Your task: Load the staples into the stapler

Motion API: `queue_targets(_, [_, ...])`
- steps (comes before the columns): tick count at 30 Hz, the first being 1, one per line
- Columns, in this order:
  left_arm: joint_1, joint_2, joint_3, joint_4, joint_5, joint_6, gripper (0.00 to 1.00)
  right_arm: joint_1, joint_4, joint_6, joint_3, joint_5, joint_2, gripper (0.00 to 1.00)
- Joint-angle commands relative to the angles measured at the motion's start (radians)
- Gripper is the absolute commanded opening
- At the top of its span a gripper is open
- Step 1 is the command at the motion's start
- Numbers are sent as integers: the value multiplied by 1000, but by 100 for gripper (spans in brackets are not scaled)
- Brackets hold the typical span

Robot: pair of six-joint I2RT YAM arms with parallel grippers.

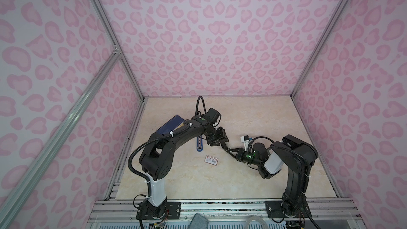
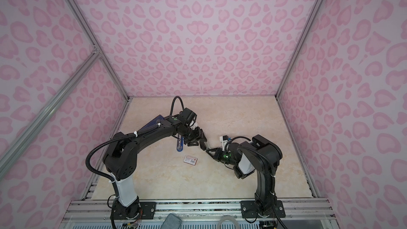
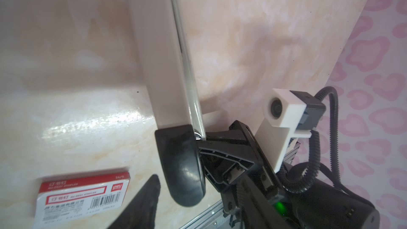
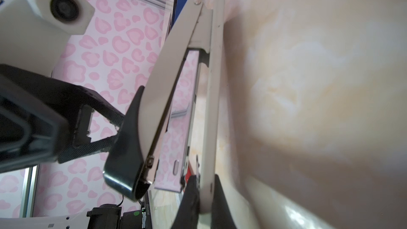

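The stapler (image 4: 212, 89) is white with a black cap and stands swung open, its top arm (image 3: 163, 62) lifted away from the metal channel (image 4: 192, 106). My right gripper (image 4: 204, 194) is shut on the front end of the stapler's base. The black cap (image 3: 180, 168) of the top arm lies between the jaws of my left gripper (image 1: 224, 147), which stand open; one finger (image 3: 143, 201) is apart from the cap. The staples box (image 1: 211, 159) is white with a red label and barcode. It lies closed on the table just left of both grippers and also shows in the left wrist view (image 3: 81, 194).
A dark blue booklet (image 1: 171, 124) lies at the back left, partly under the left arm. A slim blue object (image 1: 199, 143) lies beside it. Pink patterned walls (image 1: 220, 40) enclose the beige table (image 1: 242, 179), and aluminium rails (image 1: 220, 205) run along the front.
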Motion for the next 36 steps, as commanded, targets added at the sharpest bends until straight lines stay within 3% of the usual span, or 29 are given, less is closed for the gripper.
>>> queue_targets(1, [-11,9,-1,13,-32,-16,58,3,-18,13,-6,24,7,0])
queue_targets(12, [-33,53,-1,9,-50,-19,48,5,-4,16,-7,27,14,0])
queue_targets(14, [-35,63,5,10,-50,-18,41,5,-2,16,-4,27,18,0])
queue_targets(18, [-32,80,31,-3,-52,-10,11,6,9,18,-4,24,28,0])
queue_targets(20, [-25,83,50,-16,-50,2,3,4,9,14,-7,18,35,0])
queue_targets(29, [102,62,148,-86,-23,79,3,-15,12,-8,-45,-7,64,0])
queue_targets(36, [181,156,322,-172,15,152,3,-20,28,-13,-55,-46,91,0])
